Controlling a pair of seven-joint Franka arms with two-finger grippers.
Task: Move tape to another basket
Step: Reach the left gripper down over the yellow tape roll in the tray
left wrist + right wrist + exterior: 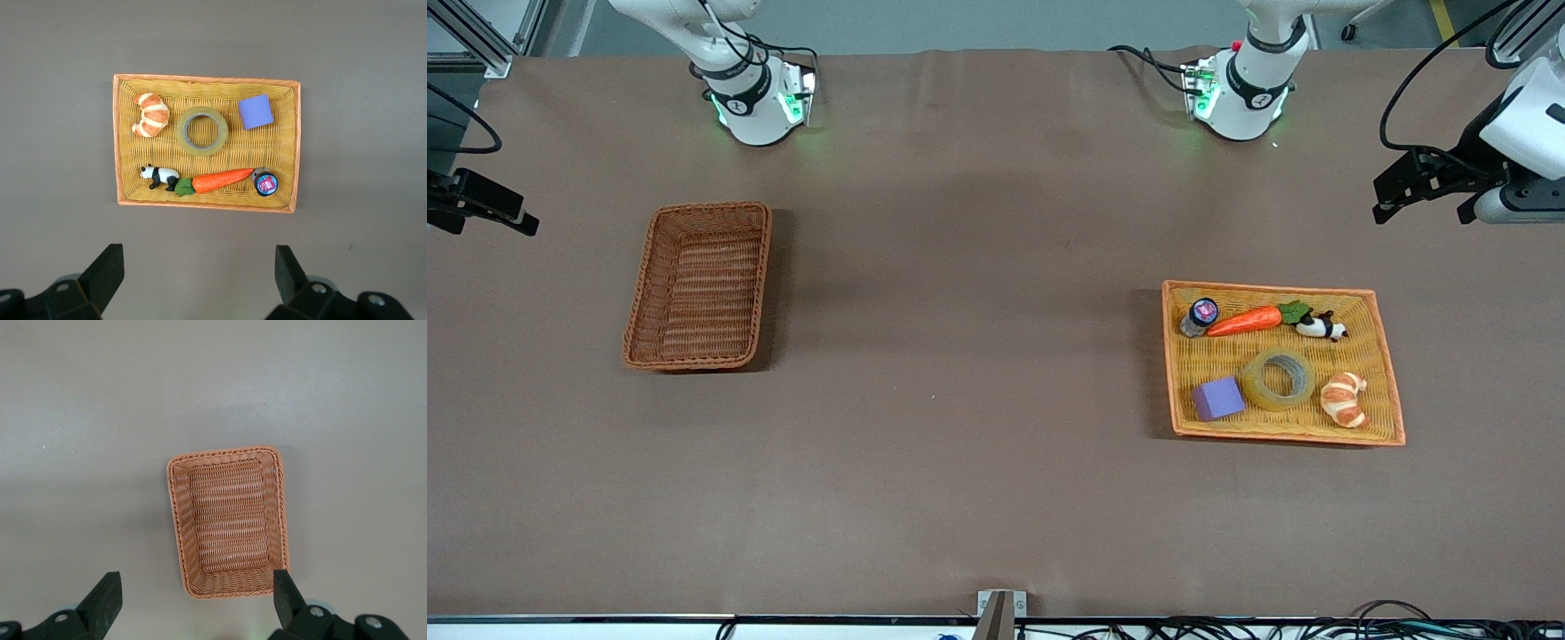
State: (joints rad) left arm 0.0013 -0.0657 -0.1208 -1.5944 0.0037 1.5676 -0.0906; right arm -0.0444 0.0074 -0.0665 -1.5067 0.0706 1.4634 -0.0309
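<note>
The tape [1254, 384], a yellowish translucent ring with a grey core, lies flat in the orange-yellow tray [1375, 348] at the left arm's end of the table, between a purple cube and a croissant. The left wrist view looks down on the tape [202, 151] in the tray [281, 137]. My left gripper [1421, 213] [198, 273] hangs open and empty over bare cloth beside the tray's carrot side. The reddish-brown wicker basket [703, 293] [230, 520] stands empty at the right arm's end. My right gripper [485, 222] [195, 597] hangs open and empty over the cloth beside it.
The tray also holds a purple cube [1218, 397], a croissant [1344, 398], a carrot [1245, 321], a small panda [1320, 327] and a little bottle [1200, 316]. Brown cloth covers the table between the basket and the tray.
</note>
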